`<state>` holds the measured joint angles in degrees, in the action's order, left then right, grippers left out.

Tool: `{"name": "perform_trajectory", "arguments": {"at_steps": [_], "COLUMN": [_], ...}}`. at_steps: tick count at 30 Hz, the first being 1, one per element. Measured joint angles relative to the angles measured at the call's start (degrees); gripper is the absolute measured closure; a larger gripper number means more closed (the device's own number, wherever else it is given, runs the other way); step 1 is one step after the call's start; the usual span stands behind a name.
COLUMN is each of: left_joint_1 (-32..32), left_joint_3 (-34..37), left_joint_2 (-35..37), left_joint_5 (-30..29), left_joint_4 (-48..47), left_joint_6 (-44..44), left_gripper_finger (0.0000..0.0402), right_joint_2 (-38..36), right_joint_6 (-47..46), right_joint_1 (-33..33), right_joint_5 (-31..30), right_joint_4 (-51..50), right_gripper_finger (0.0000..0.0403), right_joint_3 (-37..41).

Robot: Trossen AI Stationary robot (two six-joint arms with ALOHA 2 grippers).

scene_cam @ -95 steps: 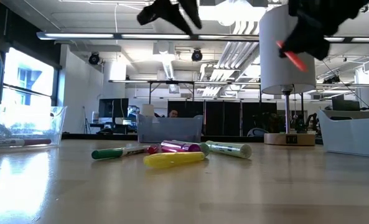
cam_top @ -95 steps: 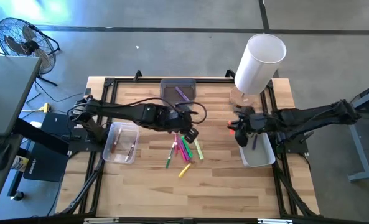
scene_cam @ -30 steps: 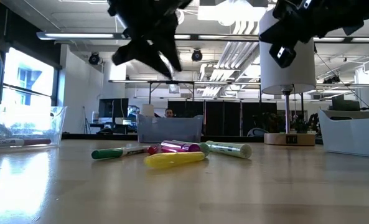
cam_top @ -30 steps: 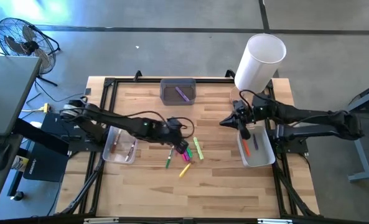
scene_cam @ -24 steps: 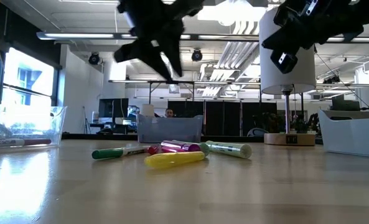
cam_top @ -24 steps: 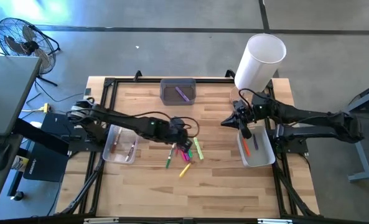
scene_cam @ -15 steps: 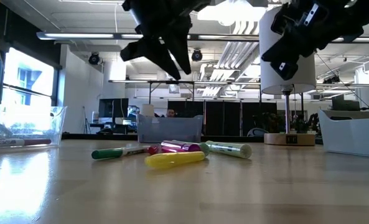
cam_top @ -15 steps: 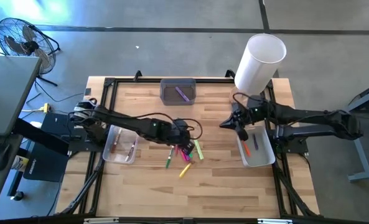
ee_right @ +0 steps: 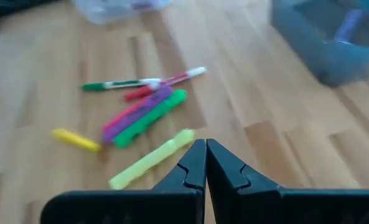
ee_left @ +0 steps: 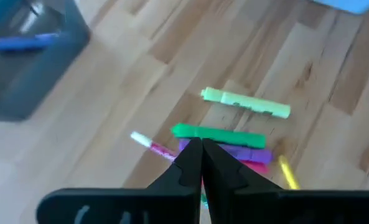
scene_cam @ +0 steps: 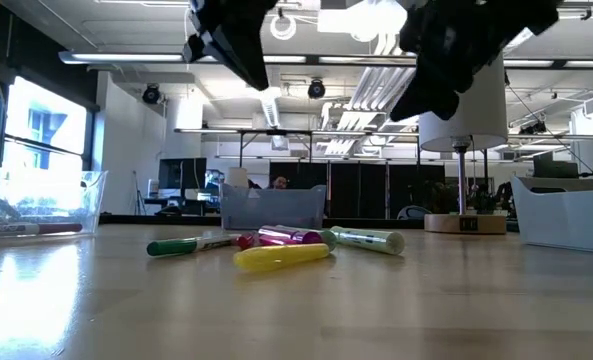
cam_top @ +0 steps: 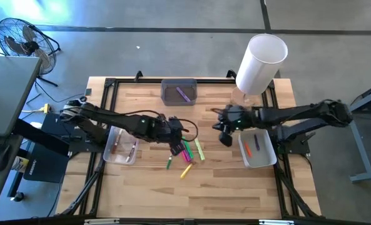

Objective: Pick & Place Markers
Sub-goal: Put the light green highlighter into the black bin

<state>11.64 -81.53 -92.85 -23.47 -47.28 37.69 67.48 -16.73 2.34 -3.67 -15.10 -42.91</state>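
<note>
Several markers (cam_top: pixel 186 154) lie loose in a pile at the table's middle: green (ee_left: pixel 218 135), light green (ee_left: pixel 246 103), purple (ee_left: pixel 237 151), pink and yellow (scene_cam: pixel 281 257), all flat on the wood. My left gripper (cam_top: pixel 176 144) hangs shut above the pile's left side, well clear of it, as the low view shows (scene_cam: pixel 226 35). Its fingertips (ee_left: pixel 201 148) have nothing between them. My right gripper (cam_top: pixel 224 137) hangs shut to the right of the pile, also high above the table (scene_cam: pixel 446 60), and holds nothing (ee_right: pixel 206 149).
A grey bin (cam_top: pixel 179 92) with a purple marker stands at the far middle. At the left is a clear bin (cam_top: pixel 122 144) holding markers. A white tray (cam_top: pixel 258 150) at the right holds an orange marker. A tall white cylinder (cam_top: pixel 260 62) stands at the far right.
My left gripper has shut on nothing and has drifted a little toward the table's left edge, staying above the pile. My right gripper, now shut, has moved from over the white tray toward the table's left, nearer the markers. The markers have not moved.
</note>
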Motion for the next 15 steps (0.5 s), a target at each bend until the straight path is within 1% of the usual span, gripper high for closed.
{"name": "perform_trajectory", "arguments": {"at_steps": [3, 8, 11, 15], "left_joint_1": [0.0, 0.0, 0.0, 0.0], "left_joint_3": [3.5, 14.7, 21.7, 29.2], "left_joint_2": [3.8, 13.1, 19.6, 27.1], "left_joint_5": [-0.2, 2.0, 3.7, 5.1], "left_joint_4": [1.5, 7.1, 11.5, 14.7], "left_joint_6": [-3.2, -6.0, -6.8, -7.5], "left_gripper_finger": [0.0399, 0.0401, 0.0401, 0.0401], "right_joint_2": [5.9, 16.1, 21.9, 28.5], "right_joint_6": [-3.4, -10.9, -16.2, -23.1], "right_joint_1": [-1.4, -3.2, -3.7, -3.7], "right_joint_5": [-4.7, -9.7, -10.4, -11.3], "right_joint_4": [-5.3, -13.3, -17.8, -22.4], "right_gripper_finger": [0.0403, 0.0403, 0.0403, 0.0403], "right_joint_3": [-5.9, -16.2, -22.1, -28.8]}}
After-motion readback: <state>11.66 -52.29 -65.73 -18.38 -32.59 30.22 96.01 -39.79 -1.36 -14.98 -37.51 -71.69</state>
